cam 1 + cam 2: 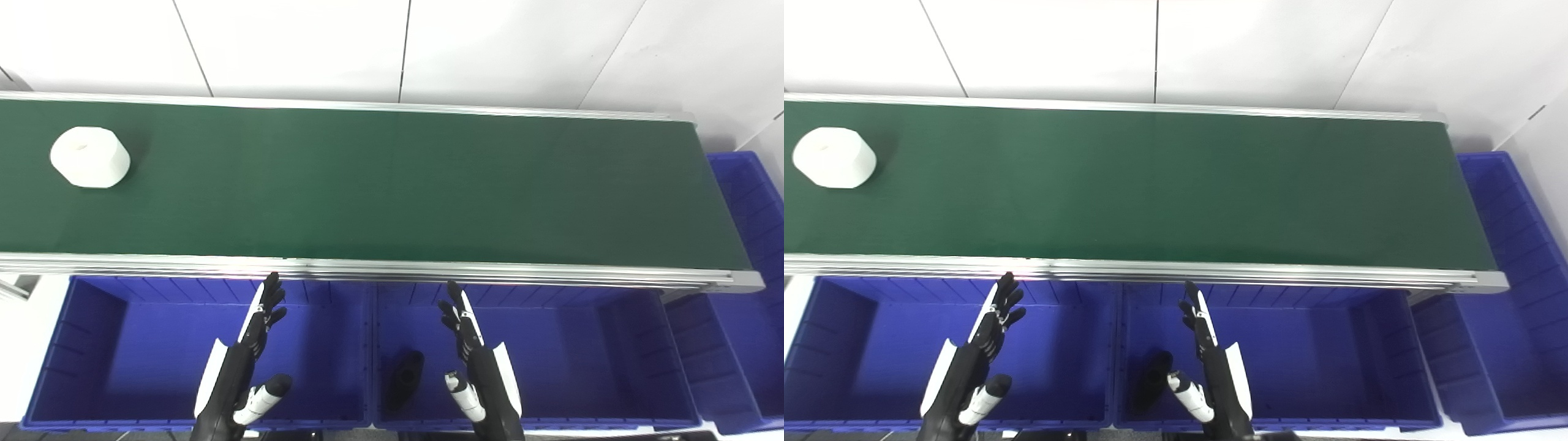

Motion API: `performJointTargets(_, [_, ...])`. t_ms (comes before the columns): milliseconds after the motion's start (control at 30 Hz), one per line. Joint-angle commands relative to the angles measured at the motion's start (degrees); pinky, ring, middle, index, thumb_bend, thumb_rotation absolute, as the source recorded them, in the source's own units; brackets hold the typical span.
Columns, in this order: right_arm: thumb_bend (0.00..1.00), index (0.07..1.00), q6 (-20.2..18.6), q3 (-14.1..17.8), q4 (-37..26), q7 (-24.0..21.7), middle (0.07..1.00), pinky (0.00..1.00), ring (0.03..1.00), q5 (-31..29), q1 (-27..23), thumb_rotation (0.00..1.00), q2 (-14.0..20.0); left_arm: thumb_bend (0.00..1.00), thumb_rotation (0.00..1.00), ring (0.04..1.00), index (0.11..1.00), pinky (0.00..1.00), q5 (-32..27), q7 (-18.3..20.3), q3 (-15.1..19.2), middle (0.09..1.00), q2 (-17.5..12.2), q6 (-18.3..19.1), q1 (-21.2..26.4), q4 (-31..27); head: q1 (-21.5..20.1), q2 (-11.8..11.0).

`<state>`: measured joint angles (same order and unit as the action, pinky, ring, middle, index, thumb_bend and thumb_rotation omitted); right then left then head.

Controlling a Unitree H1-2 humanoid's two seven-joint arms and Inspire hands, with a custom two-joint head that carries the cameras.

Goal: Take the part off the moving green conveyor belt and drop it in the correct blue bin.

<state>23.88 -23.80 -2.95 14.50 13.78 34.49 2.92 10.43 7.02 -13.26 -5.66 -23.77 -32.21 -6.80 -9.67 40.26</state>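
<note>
Left eye view: I see the green conveyor belt [392, 184] running across the middle of the frame, its aluminium rail [367, 268] along the lower edge. The white part [89, 157] sits on the belt at the far left of the frame, alone, nothing touching it and nothing lying between it and the rail. Below the rail two blue bins stand side by side: the left bin [92, 343] shows only its bare floor where my arm does not cover it, and the middle bin [582, 355] holds a dark object [405, 376] lying near its left wall. A third blue bin [750, 257] stands at the right edge of the frame, past the belt's end; I can see nothing in the part that shows. My left hand [260, 327] hangs over the left bin, fingers spread and grasping nothing. My right hand [464, 334] hangs over the middle bin, likewise released and empty. Both are well apart from the part.

Right eye view: same scene, set a little leftward. The part [834, 157] is at the left edge of the frame on the belt [1151, 184]. The left hand [995, 324] and right hand [1203, 334] are both spread wide and empty, fingertips just short of the rail. The dark object [1151, 380] lies just left of my right forearm in the middle bin [1323, 361]
</note>
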Motion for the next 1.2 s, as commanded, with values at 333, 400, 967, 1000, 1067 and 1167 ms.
performJointTargets(333, [1.00,1.000,3.0,0.3,4.5,1.1,1.000,0.98,0.979,-3.5,-2.3,1.00,3.1,0.91,0.90,0.921,1.000,0.80,1.5,-7.5,-6.2,0.971,-0.5,-3.2,3.6,7.2,13.0,-10.6])
performJointTargets(400, [1.00,1.000,3.0,0.3,4.9,1.1,1.000,0.98,0.981,-4.1,-2.7,1.00,3.7,0.91,0.89,0.898,1.000,0.77,2.3,-9.4,-7.3,0.955,-0.7,-3.2,4.2,8.0,14.7,-11.5])
performJointTargets(967, [1.00,1.000,3.0,-0.5,1.4,-0.8,1.000,1.00,1.000,-6.0,-4.3,1.00,5.6,0.87,0.81,0.800,0.976,0.61,8.0,-24.5,-17.2,0.888,-7.6,-3.2,8.3,-2.7,21.8,-10.6])
performJointTargets(1000, [1.00,1.000,3.0,-0.5,1.2,-0.7,1.000,1.00,1.000,-5.8,-4.2,1.00,5.7,0.91,0.80,0.786,0.969,0.59,9.1,-25.0,-17.2,0.877,-7.8,-3.2,8.4,-4.6,21.6,-10.1])
performJointTargets(1067, [1.00,1.000,3.0,-0.6,0.9,-0.7,1.000,1.00,1.000,-5.8,-4.1,1.00,5.6,0.94,0.78,0.778,0.964,0.58,10.2,-24.8,-16.9,0.868,-8.2,-3.1,8.7,-8.2,21.1,-9.4])
performJointTargets(1167, [1.00,1.000,3.0,-0.5,0.3,-1.1,1.000,1.00,1.000,-6.0,-3.7,0.99,5.3,0.99,0.64,0.788,0.919,0.58,9.5,-22.1,-13.5,0.850,-7.6,-3.0,10.2,-15.2,19.8,-7.6])
